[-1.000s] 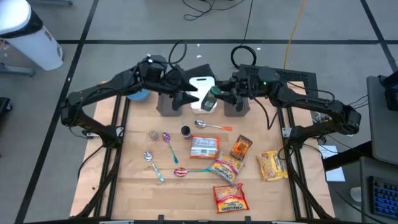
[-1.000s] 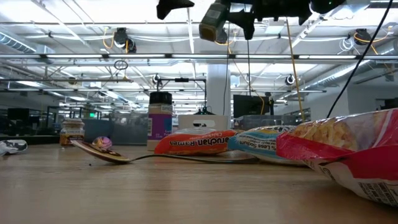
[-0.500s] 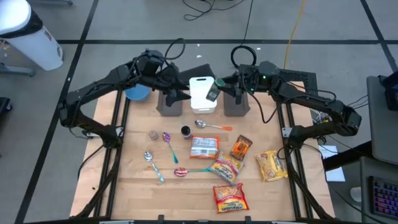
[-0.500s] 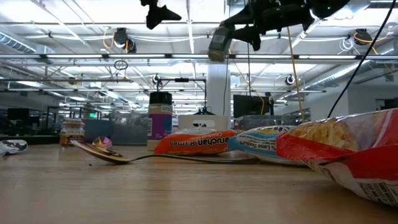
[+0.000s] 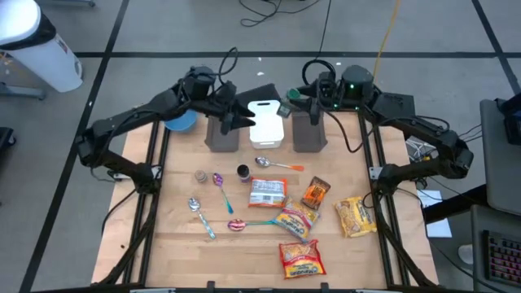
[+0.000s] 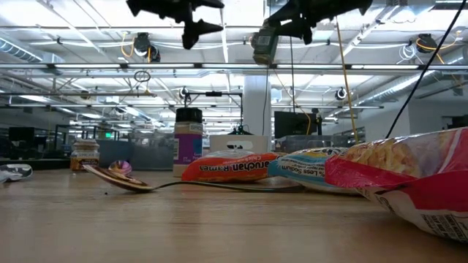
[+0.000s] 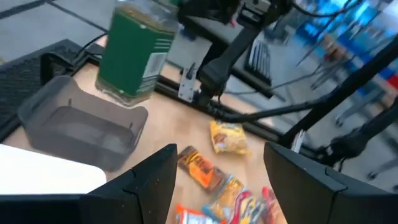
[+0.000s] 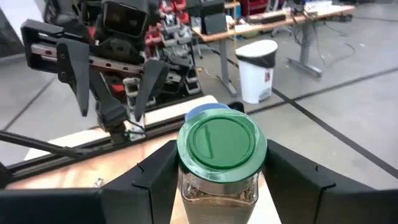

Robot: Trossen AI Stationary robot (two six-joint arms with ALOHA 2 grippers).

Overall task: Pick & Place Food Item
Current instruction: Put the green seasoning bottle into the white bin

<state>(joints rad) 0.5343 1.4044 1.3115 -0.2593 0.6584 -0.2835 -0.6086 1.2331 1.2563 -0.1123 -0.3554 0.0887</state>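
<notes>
I have the right pincer (image 8: 217, 205) clamped on the green-lidded spice jar (image 8: 219, 158), its two dark fingers (image 8: 152, 186) pressed against the jar's sides — in that wrist view the lid faces me and the lower half of the jar is cut off. From above, the jar (image 5: 294, 93) hangs in the air over the right-hand grey bin (image 5: 308, 133), just beside the white bin. In the low view it (image 6: 262, 45) sits high above the surface, tilted, with the arm above it mostly cropped.

The left pincer (image 5: 242, 120) hovers at the opposite edge of the white bin, over the left grey bin (image 5: 221, 135). Its fingers (image 7: 146, 186) stand spread with nothing between them; past them I see the jar (image 7: 134, 53) well clear of that pincer, though its top is cut off.

Nearer to me than the white bin, on the wooden surface (image 5: 179, 236), lie a metal spoon (image 5: 271, 163), a small dark jar (image 5: 242, 172), a purple spoon (image 5: 220, 184) and several snack and noodle packets (image 5: 298, 220) — their labels are too small to read from above. A blue bowl (image 5: 180, 123) is partly hidden under the left arm.
</notes>
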